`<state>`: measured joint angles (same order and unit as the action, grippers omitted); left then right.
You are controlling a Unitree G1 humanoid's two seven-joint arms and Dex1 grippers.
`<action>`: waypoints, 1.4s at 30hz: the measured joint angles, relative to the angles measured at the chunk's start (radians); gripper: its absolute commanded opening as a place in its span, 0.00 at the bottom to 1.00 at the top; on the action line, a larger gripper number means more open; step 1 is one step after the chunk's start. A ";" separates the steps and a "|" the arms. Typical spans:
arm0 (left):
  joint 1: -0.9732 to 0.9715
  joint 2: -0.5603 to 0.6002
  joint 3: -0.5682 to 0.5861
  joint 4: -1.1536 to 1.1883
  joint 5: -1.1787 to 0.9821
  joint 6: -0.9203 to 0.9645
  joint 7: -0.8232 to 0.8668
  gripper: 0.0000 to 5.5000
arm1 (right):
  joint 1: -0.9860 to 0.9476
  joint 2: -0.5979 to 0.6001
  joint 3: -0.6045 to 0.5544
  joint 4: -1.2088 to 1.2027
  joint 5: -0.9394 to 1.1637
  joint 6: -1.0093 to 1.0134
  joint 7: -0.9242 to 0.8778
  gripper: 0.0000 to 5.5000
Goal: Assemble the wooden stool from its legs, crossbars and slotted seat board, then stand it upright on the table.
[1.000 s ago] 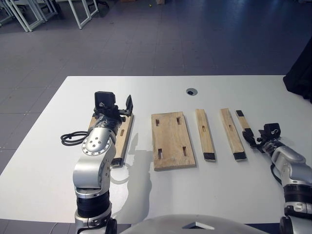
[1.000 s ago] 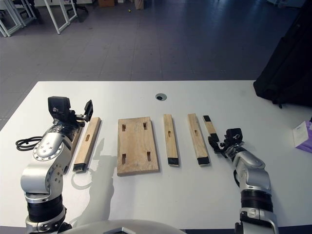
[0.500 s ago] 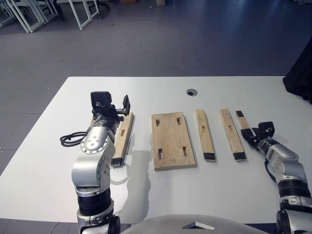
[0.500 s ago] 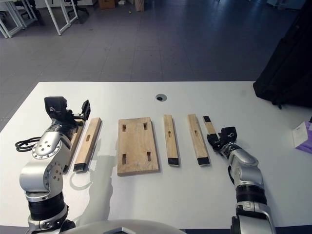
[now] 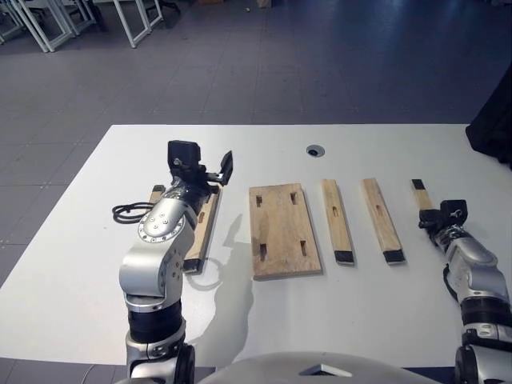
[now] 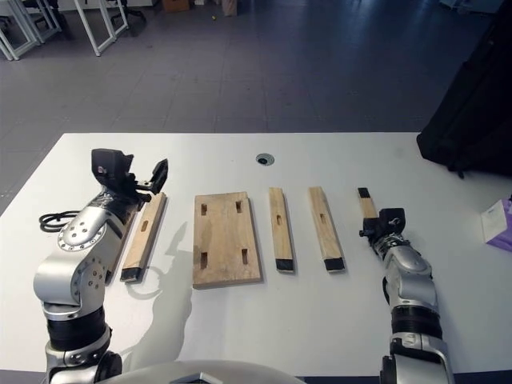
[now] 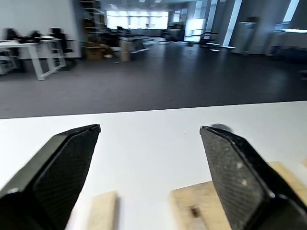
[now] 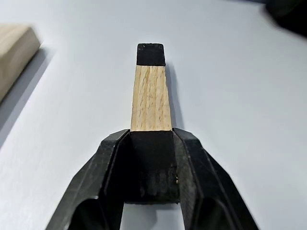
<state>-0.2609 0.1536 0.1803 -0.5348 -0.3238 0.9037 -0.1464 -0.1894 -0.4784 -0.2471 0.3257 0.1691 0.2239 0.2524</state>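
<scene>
The slotted seat board lies flat mid-table. To its right lie two slotted wooden bars with black near ends. Left of the board a slotted leg lies flat, and another wooden piece lies partly hidden under my left arm. My left gripper hovers open above the leg's far end, its fingers wide apart with nothing between them. My right gripper is shut on the near black end of a short black-tipped piece, at the table's right.
A black cable curls in the air left of my left arm. A round grommet hole sits at the back. A purple box stands at the right edge, with a black bag beyond it.
My right gripper has carried the short piece to the right, away from the bars, and it now points straight away. My left gripper has shifted right, towards the seat board.
</scene>
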 measured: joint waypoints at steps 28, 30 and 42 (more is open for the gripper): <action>-0.382 -0.173 0.454 0.571 -0.832 0.419 0.222 0.64 | -0.064 0.325 0.545 -0.748 -0.047 0.282 0.026 0.23; -0.383 -0.173 0.457 0.576 -0.866 0.417 0.242 0.57 | -0.059 0.325 0.546 -0.748 -0.048 0.284 0.028 0.23; -0.382 -0.114 0.422 0.612 -1.006 0.385 0.317 0.22 | -0.026 0.324 0.583 -0.789 -0.048 0.300 0.052 0.23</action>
<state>-0.6433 0.0397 0.6027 0.0772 -1.3294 1.2889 0.1703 -0.2152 -0.1544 0.3363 -0.4631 0.1211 0.5243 0.3040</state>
